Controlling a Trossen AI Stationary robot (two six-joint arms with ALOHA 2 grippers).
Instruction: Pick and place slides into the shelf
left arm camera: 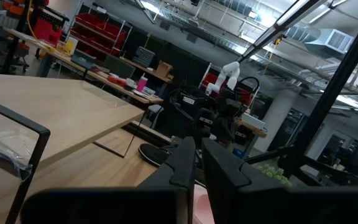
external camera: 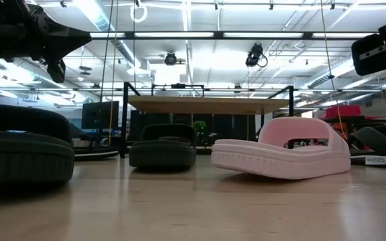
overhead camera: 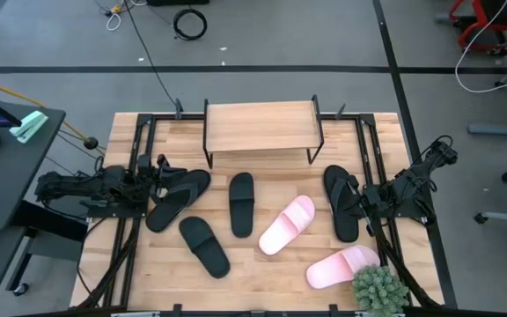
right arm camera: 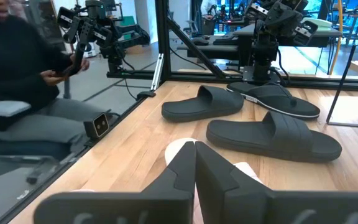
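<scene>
The shelf stands at the table's far middle, its plank bare. Six slides lie flat on their soles on the table. Black ones lie at the left, near left, middle and right. Pink ones lie right of the middle and near right. My left gripper is shut above the left black slide's far end. My right gripper is shut over the right black slide. Both arms hang high in the low view.
Black frame rails run along the table's left and right sides. A small green plant sits at the near right corner. A seated person shows beyond the table's edge in the right wrist view. Bare wood lies between shelf and slides.
</scene>
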